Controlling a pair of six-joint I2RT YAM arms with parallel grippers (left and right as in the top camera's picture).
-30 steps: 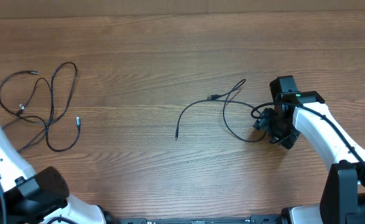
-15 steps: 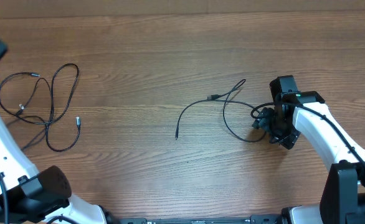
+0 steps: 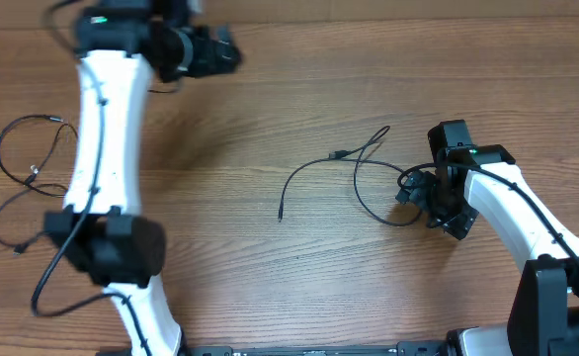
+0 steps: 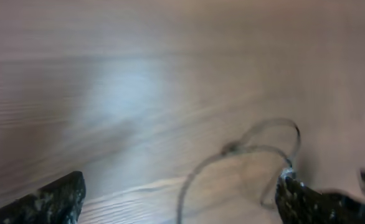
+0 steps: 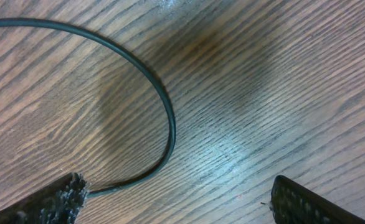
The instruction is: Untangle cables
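overhead view of a wooden table (image 3: 270,89) with two white robot arms and thin black cables on it. the left arm reaches up the left side of the table to its far edge, where the left gripper (image 3: 220,51) appears dark and blurred, pointing right. in the left wrist view, the left gripper (image 4: 182,202) has its two dark fingertips (image 4: 52,202) at opposite bottom corners, spread wide with nothing between them. beyond them, one looping cable (image 4: 232,149) shows as a soft blur on the wood.

the left cable (image 3: 28,120) lies in loose loops near the table's left edge, partly hidden under the left arm.

the middle cable (image 3: 309,163) lies right of centre: one end curves down towards the front, and a loop runs to the right gripper (image 3: 418,193), which sits low over the table at the loop's right side. in the right wrist view, the right gripper (image 5: 179,202) is also spread wide and holds nothing. a curve of the cable (image 5: 170,124) lies flat on the wood, passing under the left-hand fingertip (image 5: 45,202).
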